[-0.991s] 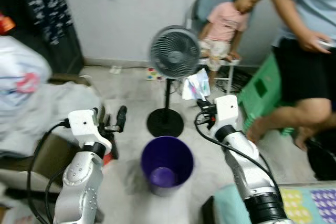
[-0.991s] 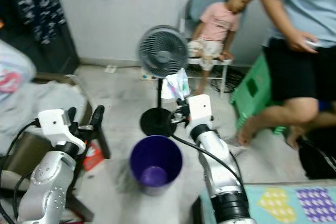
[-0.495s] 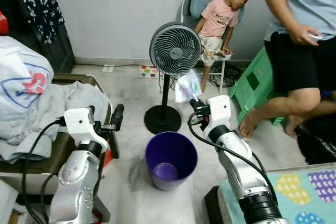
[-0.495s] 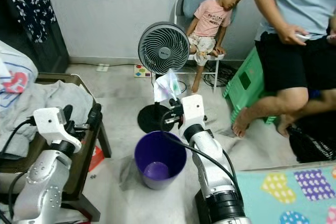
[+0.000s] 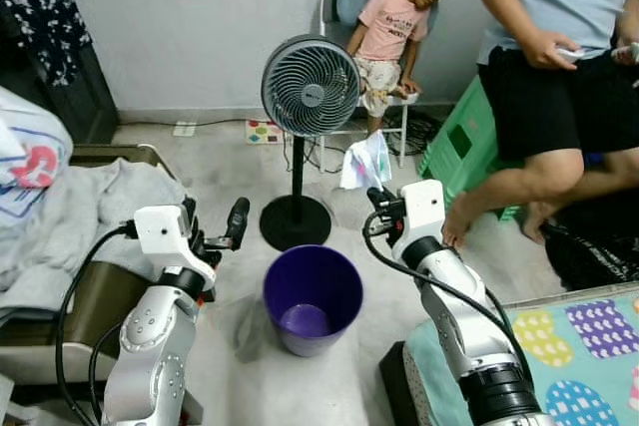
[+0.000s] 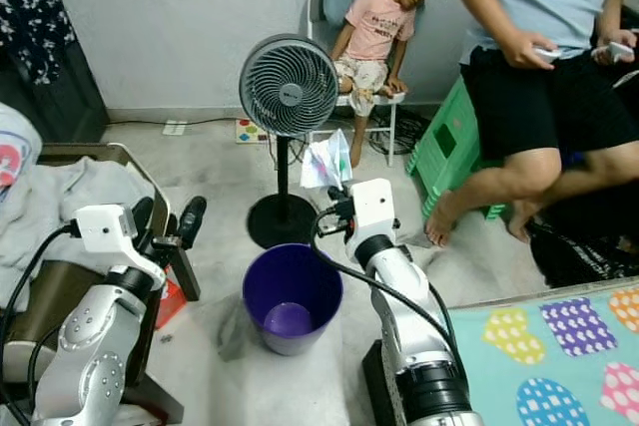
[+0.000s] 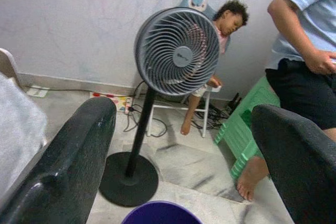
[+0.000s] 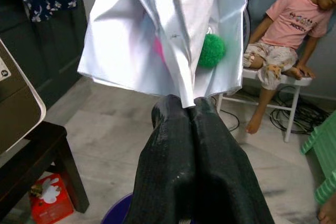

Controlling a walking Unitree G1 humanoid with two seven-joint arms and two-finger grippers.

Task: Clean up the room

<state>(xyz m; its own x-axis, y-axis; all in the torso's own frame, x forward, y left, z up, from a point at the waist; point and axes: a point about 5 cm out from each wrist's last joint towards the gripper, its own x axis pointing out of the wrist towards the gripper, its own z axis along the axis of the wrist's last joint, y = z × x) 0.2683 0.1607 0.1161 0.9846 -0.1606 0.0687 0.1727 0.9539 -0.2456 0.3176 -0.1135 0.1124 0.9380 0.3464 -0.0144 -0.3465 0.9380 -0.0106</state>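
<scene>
Grey marbled floor [image 5: 215,162] runs to a pale wall. At left, grey laundry [image 5: 95,212] lies heaped on a low brown table [image 5: 95,291]. Beside it the left gripper [image 5: 214,228] hovers, fingers spread and holding nothing. A round purple plastic bin [image 5: 313,298] stands before a grey pedestal fan [image 5: 309,87]. Above the bin's far right edge, the right gripper [image 5: 374,197] pinches a crinkled white sheet.
</scene>
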